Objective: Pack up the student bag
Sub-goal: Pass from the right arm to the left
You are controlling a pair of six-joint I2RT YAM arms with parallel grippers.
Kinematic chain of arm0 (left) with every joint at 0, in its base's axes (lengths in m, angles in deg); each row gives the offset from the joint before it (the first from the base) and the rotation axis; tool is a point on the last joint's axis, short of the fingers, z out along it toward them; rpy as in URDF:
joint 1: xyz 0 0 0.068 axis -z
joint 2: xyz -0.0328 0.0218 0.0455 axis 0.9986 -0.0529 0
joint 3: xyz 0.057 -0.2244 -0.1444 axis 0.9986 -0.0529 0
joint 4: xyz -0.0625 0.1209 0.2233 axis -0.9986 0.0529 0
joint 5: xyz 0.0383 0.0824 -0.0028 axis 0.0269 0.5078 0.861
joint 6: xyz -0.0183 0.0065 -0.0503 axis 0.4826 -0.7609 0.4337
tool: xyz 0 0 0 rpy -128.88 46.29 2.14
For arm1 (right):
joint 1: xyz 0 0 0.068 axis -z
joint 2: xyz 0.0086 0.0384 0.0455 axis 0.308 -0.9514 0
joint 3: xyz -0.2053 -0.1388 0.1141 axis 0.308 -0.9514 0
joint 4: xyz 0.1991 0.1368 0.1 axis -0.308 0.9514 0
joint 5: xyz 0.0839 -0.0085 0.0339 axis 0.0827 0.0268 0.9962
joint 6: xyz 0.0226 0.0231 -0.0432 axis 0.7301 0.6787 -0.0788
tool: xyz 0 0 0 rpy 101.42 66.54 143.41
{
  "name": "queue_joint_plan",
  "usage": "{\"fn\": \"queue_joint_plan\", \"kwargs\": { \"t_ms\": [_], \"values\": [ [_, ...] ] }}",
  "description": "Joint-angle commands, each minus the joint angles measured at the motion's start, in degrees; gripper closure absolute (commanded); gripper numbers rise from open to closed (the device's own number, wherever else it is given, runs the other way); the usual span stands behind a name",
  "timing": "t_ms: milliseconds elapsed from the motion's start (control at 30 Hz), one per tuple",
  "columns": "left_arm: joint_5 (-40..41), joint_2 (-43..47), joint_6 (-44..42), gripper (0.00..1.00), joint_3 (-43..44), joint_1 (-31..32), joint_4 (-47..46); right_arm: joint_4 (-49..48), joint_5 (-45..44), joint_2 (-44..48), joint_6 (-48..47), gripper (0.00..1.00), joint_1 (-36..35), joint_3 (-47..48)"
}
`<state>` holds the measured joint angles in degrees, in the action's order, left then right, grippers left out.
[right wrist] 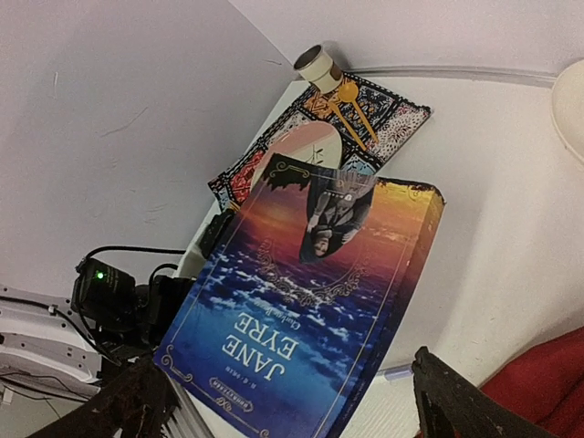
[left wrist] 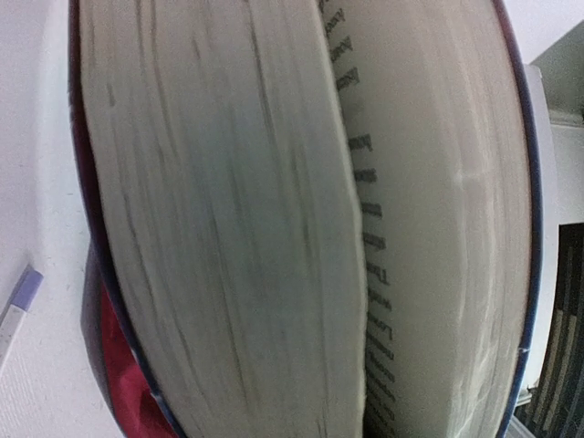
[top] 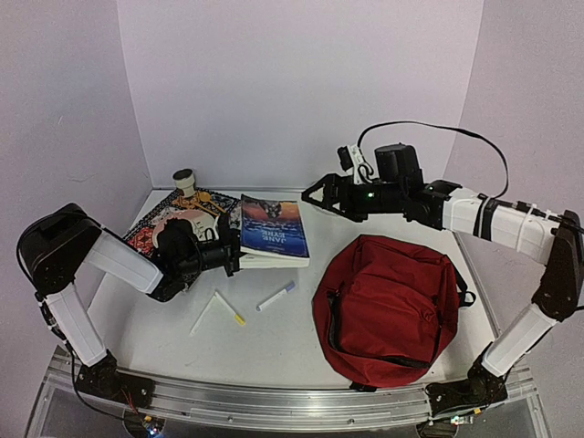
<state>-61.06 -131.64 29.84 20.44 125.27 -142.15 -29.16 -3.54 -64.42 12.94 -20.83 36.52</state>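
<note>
Book (left wrist: 228,219) page edges fill left wrist view, pressed close to lens. Left jaws at book's edge, fingers unseen: grip cannot be told. Pens (top: 276,296) loose on worktop (top: 274,356). Bag (top: 388,306) lies right of them. Book and pens are outside it, so packing seems barely begun. Right jaws spread wide, empty, behind book. Right wrist and top views show book's title; only top view shows whole bag.

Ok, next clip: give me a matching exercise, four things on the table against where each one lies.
Things:
1 student bag
2 Jane Eyre book
3 purple-capped marker
4 patterned mat

Places:
a far left corner
b near right
c middle, towards the back
d just on the near side of the book

Pairs: 1-b, 2-c, 3-d, 4-a
</note>
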Motion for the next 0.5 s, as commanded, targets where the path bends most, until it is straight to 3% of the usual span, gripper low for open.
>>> {"fn": "queue_joint_plan", "kwargs": {
  "t_ms": [0, 467],
  "values": [
    [-5.1, 6.4, -4.1, 1.0, 2.6, -0.1, -13.0, -2.2, 5.2, -4.0, 6.2, 0.06, 1.0, 1.6],
    [-11.7, 10.3, -5.1, 1.0, 4.2, 1.1, -13.0, -10.0, 15.1, -12.6, 14.1, 0.1, 3.0, 6.9]
  ]
}}
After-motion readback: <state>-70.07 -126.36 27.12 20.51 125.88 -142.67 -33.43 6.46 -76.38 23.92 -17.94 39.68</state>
